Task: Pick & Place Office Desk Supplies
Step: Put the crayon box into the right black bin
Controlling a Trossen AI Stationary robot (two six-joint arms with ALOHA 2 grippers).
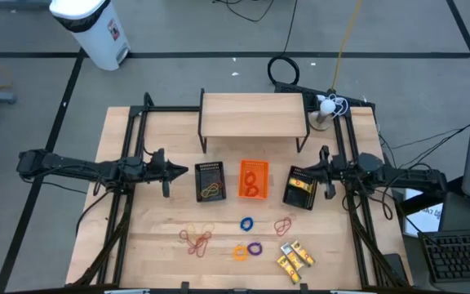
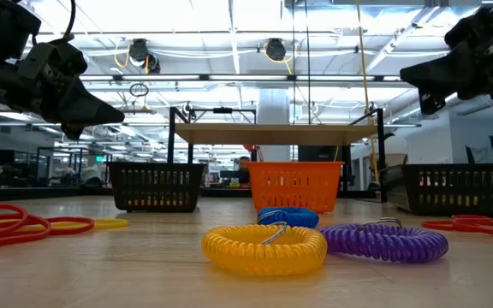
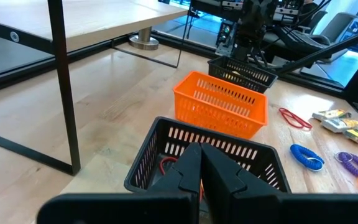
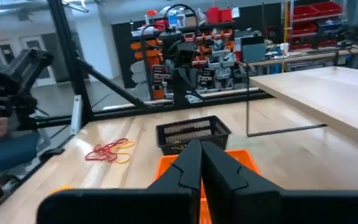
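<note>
Three trays stand in a row mid-table: a black mesh tray (image 1: 210,181) holding rubber bands, an orange tray (image 1: 254,180) holding rings, and a second black mesh tray (image 1: 302,188) holding yellow pieces. Loose supplies lie nearer the front edge: red and tan rubber bands (image 1: 196,238), a red band (image 1: 282,225), a blue ring (image 1: 246,222), an orange ring (image 1: 241,252), a purple ring (image 1: 255,248) and yellow oblong pieces (image 1: 294,257). My left gripper (image 1: 184,171) hovers shut, left of the first black tray (image 3: 166,155). My right gripper (image 1: 312,171) hovers shut at the right tray's far right edge.
A low wooden shelf (image 1: 254,114) on black legs stands at the far middle of the table. Black frame rails (image 1: 129,163) run along both sides. A white object (image 1: 326,104) sits at the far right corner. Bare wood lies left of the loose rubber bands.
</note>
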